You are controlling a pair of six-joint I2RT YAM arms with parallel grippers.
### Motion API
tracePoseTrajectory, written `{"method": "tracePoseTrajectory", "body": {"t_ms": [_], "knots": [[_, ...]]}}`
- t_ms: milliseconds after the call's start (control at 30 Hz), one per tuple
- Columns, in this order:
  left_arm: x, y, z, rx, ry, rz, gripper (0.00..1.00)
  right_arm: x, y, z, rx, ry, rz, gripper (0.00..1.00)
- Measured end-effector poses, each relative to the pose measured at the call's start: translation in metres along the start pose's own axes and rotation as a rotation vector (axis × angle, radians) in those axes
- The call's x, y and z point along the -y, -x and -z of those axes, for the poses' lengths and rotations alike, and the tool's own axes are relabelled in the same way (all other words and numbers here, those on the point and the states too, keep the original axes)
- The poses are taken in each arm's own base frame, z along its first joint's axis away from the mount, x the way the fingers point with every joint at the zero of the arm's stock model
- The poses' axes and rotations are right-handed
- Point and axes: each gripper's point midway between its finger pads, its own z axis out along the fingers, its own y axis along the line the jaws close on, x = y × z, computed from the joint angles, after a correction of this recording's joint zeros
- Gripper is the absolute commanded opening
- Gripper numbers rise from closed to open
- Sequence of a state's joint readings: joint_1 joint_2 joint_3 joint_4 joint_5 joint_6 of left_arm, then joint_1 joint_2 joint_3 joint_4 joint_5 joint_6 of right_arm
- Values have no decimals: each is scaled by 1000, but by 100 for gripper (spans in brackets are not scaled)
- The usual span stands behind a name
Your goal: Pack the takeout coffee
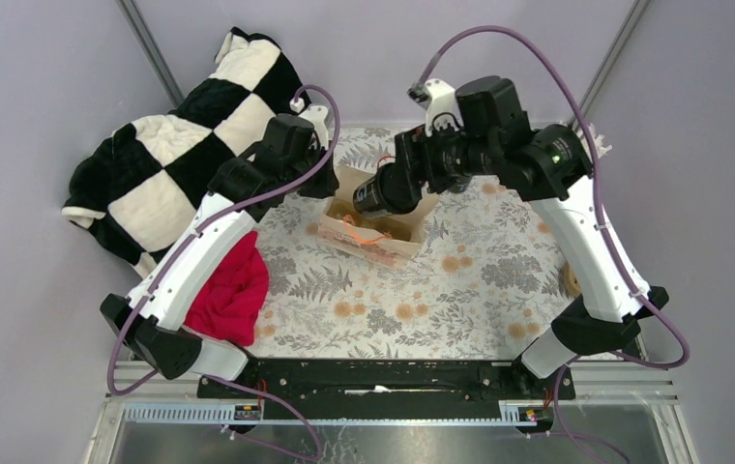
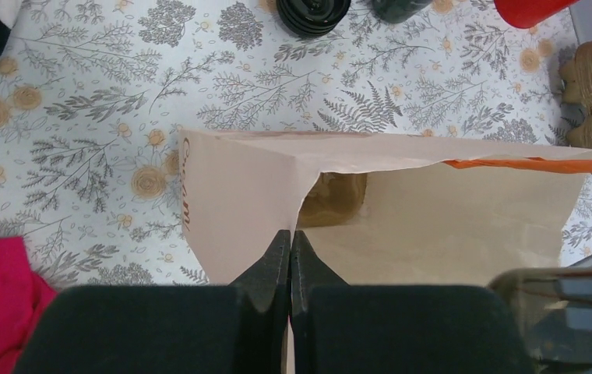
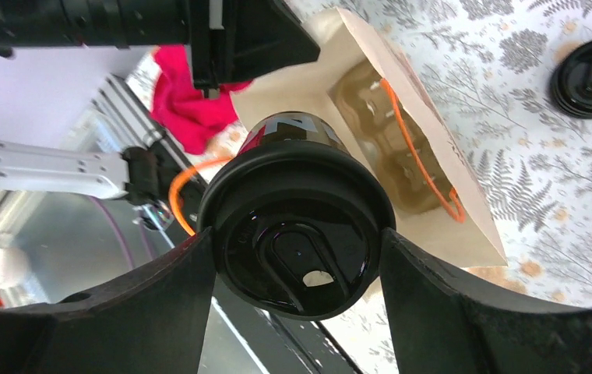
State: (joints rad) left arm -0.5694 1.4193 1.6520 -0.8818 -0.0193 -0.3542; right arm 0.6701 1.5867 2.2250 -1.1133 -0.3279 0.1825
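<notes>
The left gripper (image 2: 290, 261) is pinched together on the bag (image 2: 449, 226) edge and holds it open. The right gripper (image 3: 297, 249) clamps the coffee (image 3: 293, 187) near the mouth. The coffee is not yet inside, so lowering and release are left.

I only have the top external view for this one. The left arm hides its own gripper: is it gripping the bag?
Observer: Yes. In the left wrist view the left gripper is shut on the paper bag at its open edge.
Operator: Is the coffee lidded?
Observer: Yes, the right wrist view shows a black lid on the takeout coffee, held by the right gripper.
Operator: Anything beyond the bag?
Observer: A stack of black lids and a red cup.
</notes>
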Motion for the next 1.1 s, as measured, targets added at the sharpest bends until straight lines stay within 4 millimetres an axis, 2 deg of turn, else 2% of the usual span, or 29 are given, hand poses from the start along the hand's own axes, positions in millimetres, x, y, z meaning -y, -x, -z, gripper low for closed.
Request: {"method": "tracePoseTrajectory", "body": {"t_ms": [233, 500, 667, 833, 967, 1100], "knots": [[4, -9, -3, 39, -53, -39, 0, 3, -26, -15, -78, -118, 146, 38], [22, 7, 9, 149, -131, -64, 0, 19, -76, -47, -214, -289, 297, 35], [30, 13, 18, 218, -166, -75, 0, 23, -88, -59, -227, -347, 347, 34], [36, 16, 20, 252, -192, -70, 0, 17, -99, -69, -219, -375, 413, 34], [36, 4, 14, 239, -199, -74, 0, 13, -115, -82, -228, -385, 461, 34], [34, -4, 18, 237, -201, -76, 0, 11, -127, -96, -222, -393, 494, 34]]}}
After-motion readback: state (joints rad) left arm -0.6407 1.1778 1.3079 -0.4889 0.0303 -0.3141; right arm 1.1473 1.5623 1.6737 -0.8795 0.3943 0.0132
